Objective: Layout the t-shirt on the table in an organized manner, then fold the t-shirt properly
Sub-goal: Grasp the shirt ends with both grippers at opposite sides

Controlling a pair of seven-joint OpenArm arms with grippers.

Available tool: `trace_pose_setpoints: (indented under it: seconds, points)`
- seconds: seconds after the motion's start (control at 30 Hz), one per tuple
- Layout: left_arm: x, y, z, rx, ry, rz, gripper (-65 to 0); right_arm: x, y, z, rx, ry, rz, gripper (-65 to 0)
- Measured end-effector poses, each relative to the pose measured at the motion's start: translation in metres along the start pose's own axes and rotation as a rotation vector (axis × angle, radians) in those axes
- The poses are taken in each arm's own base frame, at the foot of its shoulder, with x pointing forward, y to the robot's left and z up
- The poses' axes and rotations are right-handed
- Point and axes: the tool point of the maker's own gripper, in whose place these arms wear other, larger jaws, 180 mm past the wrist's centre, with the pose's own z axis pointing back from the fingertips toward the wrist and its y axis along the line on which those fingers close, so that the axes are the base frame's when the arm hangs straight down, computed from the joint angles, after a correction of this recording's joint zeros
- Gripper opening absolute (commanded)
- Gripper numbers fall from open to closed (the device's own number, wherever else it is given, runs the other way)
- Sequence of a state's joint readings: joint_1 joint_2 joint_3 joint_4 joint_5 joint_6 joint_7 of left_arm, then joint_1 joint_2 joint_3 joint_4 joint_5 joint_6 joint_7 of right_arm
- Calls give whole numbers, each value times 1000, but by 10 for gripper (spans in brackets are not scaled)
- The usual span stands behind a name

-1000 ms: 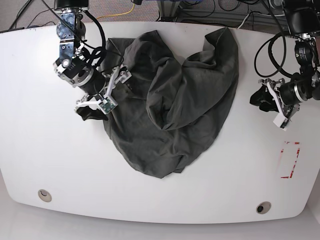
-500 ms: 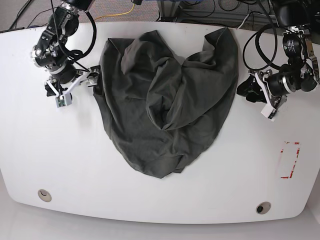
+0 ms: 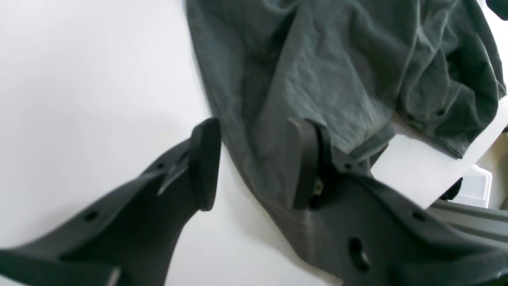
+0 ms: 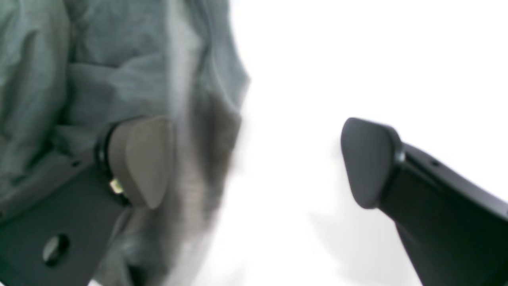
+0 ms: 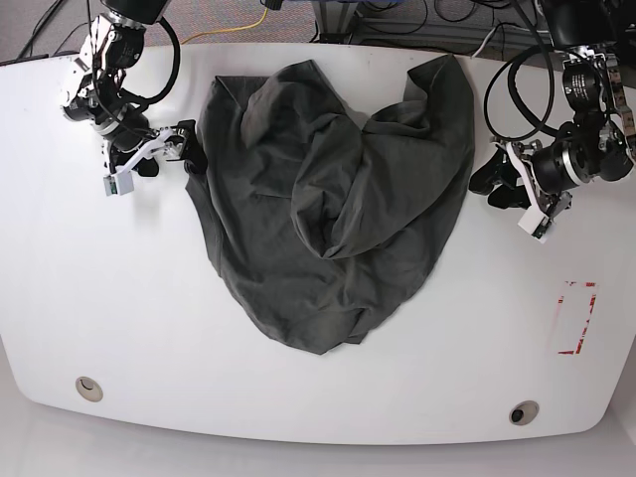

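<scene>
The right claw [image 5: 149, 159], wide open and empty, has moved off the shirt [image 5: 333, 199] and pulled back to the frame's upper left, beside the cloth's edge. The shirt lies crumpled mid-table [image 5: 318, 397], not yet spread. The left claw [image 5: 502, 184], half open and empty, sits just off the shirt's right edge.

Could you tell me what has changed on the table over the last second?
The right gripper moved off the crumpled dark charcoal t-shirt and pulled back beyond its edge, jaws open. The left gripper edged closer to the cloth. The shirt's heap and the glossy white table stayed put.
</scene>
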State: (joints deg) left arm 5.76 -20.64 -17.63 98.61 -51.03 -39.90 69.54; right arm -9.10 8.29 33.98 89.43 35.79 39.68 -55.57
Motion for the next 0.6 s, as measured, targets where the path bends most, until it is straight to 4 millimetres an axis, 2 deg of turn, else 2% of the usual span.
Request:
trace_pose_setpoints:
  seconds: [0.3, 0.47, 0.6]
  points:
    - [-12, -4, 0, -7, 25, 14, -406, -4, 21, -16, 73, 11, 13, -6]
    - [-12, -6, 4, 1, 22, -3, -406, -3, 27, -19, 88, -13, -6, -6]
    - [-12, -3, 9, 19, 11, 6, -406, -6, 41, -26, 123, 5, 14, -14]
